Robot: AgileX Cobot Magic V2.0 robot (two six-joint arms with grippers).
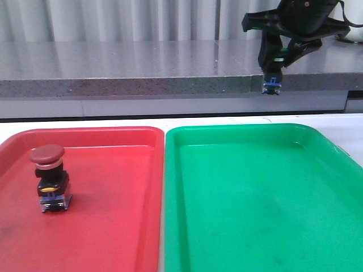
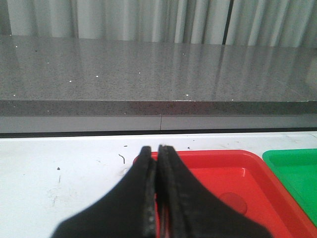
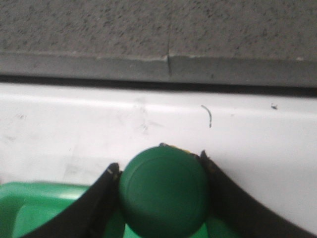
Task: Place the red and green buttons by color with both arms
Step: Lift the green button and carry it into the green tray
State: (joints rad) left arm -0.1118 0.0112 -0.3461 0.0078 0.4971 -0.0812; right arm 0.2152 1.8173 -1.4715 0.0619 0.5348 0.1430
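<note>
The red button (image 1: 50,177) stands upright in the left part of the red tray (image 1: 119,226), dark red cap on top, blue-clear base down. My right gripper (image 1: 272,65) hangs high above the far edge of the green tray (image 1: 255,198), shut on the green button (image 1: 273,84), whose blue base points down. In the right wrist view the green cap (image 3: 163,193) fills the space between the fingers of the right gripper (image 3: 159,163). My left gripper (image 2: 154,148) is shut and empty, over the table by a corner of the red tray (image 2: 233,168). It is out of the front view.
The two trays sit side by side on the white table (image 1: 317,118), red on the left, green on the right. A grey stone ledge (image 1: 142,73) runs along the back. The green tray's corner shows in the left wrist view (image 2: 294,168) and the right wrist view (image 3: 29,208).
</note>
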